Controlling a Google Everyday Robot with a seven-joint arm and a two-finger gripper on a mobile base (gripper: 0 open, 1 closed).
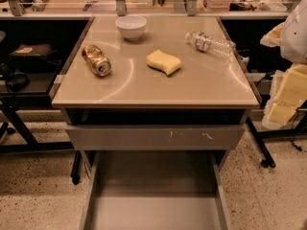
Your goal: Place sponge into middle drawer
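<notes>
Table [153,87]: standing square in the middle, its tan top carrying four things.
Middle drawer [156,181]: sitting pulled out towards us below the table, its grey floor showing.
Drawer front [153,137]: lying closed above it, showing white scuff marks.
Arm [296,32]: hanging at the far right edge, off the table's right side, its white shell bulging above and running down to the gripper.
Gripper [286,99]: hovering low beside the table's right rim, well apart from the sponge; spread or closed, I cannot tell.
Bottle [211,43]: lying on its side at the back right.
Sponge [164,62]: resting flat mid-table, touching nothing.
Can [96,60]: lying tipped on the left.
Bowl [131,27]: sitting upright at the back.
</notes>
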